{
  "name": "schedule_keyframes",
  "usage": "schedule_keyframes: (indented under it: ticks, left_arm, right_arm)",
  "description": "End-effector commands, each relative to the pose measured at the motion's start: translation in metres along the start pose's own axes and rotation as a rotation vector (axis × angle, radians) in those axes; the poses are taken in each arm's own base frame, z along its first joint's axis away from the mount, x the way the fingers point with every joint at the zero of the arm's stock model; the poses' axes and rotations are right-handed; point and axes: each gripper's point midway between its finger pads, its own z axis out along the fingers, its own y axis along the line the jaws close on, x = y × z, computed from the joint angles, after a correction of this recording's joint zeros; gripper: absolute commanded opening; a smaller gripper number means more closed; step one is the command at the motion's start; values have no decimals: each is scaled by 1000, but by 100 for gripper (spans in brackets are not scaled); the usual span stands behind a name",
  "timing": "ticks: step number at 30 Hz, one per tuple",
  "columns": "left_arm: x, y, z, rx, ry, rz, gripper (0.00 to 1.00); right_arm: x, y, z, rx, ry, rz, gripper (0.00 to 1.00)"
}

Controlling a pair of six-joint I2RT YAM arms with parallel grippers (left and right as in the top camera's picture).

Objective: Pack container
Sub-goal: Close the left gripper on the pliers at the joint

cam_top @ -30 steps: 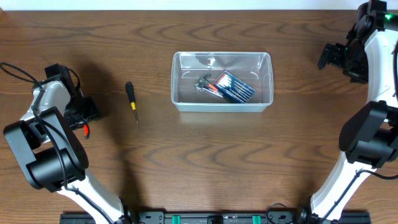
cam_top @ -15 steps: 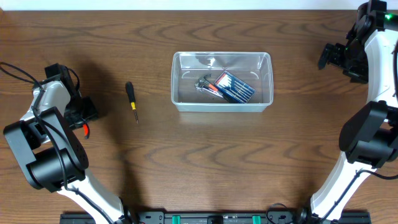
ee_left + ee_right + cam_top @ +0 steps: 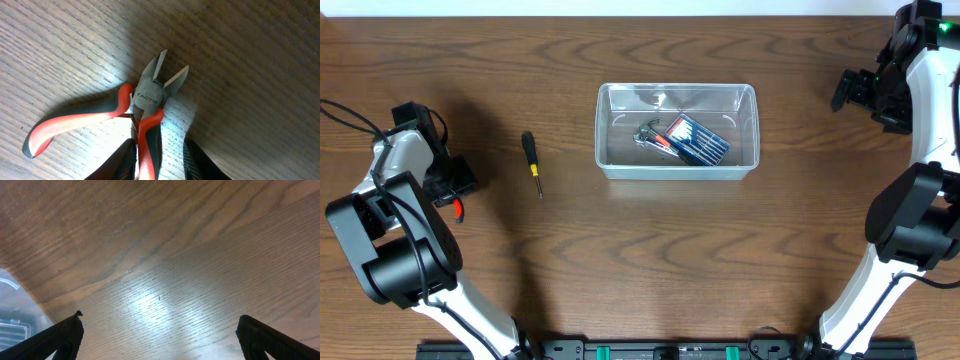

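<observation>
Over at the table's left side, the left gripper (image 3: 159, 150) straddles one handle of the red cutters (image 3: 148, 95), with a gap showing on one side, so not clamped. Container (image 3: 677, 173) sits mid-table with a bit case (image 3: 700, 141) and pliers (image 3: 646, 134) inside. Screwdriver (image 3: 531, 160) lies between the container and the cutters. Right gripper (image 3: 159, 321) hangs wide open over bare wood, far right.

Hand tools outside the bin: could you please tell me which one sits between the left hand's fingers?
The red cutters: one handle lies within the left hand; the black screwdriver lies apart, nearer the bin.
</observation>
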Motion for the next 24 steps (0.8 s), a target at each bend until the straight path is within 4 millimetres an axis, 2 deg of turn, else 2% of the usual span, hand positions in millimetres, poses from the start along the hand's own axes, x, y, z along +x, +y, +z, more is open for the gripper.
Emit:
schedule_keyframes:
  ticks: [1, 24]
  left_arm:
    - [8, 8, 13, -33, 40, -14, 31]
    - [10, 4, 17, -13, 41, -14, 30]
  right_arm:
    - [0, 1, 0, 0, -2, 17, 99]
    - [0, 1, 0, 0, -2, 17, 99]
